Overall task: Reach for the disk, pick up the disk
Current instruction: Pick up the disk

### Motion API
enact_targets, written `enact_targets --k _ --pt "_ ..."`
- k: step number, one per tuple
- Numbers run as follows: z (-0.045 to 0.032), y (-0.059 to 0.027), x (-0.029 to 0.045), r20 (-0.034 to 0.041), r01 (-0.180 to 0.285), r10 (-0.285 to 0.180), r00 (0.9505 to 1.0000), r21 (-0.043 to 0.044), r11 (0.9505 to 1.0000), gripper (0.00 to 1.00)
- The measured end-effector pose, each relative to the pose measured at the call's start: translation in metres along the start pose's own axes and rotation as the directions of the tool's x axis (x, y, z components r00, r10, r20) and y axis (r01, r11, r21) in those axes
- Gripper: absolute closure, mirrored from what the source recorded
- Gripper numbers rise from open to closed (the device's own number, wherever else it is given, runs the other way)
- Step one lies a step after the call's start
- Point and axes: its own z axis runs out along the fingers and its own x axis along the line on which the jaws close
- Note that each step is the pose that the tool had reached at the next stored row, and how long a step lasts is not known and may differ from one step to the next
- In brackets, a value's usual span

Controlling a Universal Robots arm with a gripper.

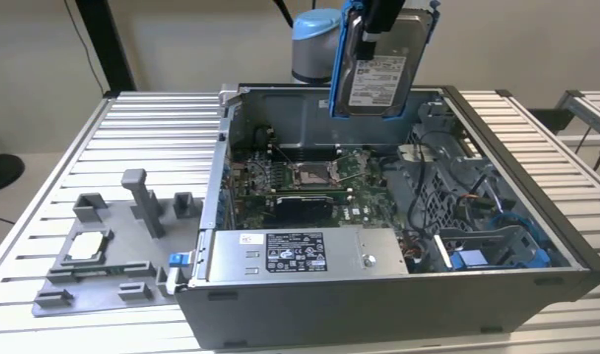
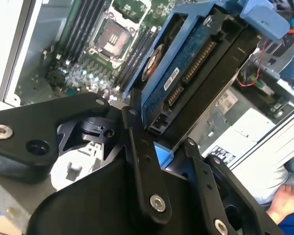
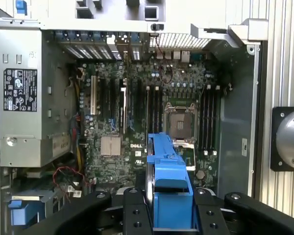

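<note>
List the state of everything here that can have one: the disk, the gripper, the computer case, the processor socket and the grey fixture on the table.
disk: lifted, hanging upright above the case
gripper: shut on the disk
computer case: side open, motherboard exposed
processor socket: empty
grey fixture: holds a small square chip

The arm hung high above, its gripper (image 1: 376, 22) pointing down with the black fingers (image 2: 142, 161) clamped on the disk (image 1: 378, 70).
</note>
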Motion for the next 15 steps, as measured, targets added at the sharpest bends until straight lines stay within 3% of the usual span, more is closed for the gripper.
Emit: enact_targets --k 15 --pt "-0.0016 -0.0489 -0.0002 -0.0002 0.000 0.000 1.0000 -0.0001 1.0000 1.00"
